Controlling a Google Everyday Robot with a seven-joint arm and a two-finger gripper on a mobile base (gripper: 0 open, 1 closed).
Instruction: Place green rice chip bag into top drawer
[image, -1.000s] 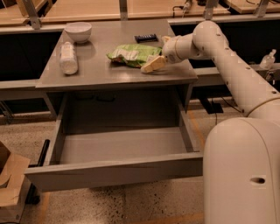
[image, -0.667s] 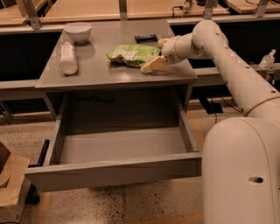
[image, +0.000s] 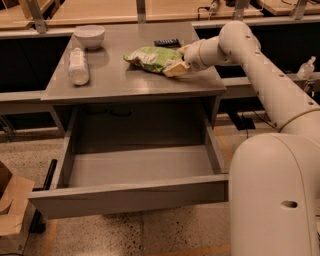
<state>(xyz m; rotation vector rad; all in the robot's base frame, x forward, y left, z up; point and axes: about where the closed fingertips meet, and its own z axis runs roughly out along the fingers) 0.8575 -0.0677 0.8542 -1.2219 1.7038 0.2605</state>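
The green rice chip bag (image: 152, 58) is gripped in my fingers, crinkled, over the grey table top, right of centre. My gripper (image: 176, 67) reaches in from the right and sits at the bag's right end, holding it low over the table. The top drawer (image: 130, 192) is pulled wide open below the table, its grey inside bare, its flat front panel nearest the camera.
A white bottle (image: 78, 65) lies on the table's left side, a white bowl (image: 89, 36) behind it. A small black bar (image: 166, 42) lies behind the bag. My white arm (image: 270, 80) and base (image: 272, 200) fill the right. A cardboard box (image: 12, 205) stands at lower left.
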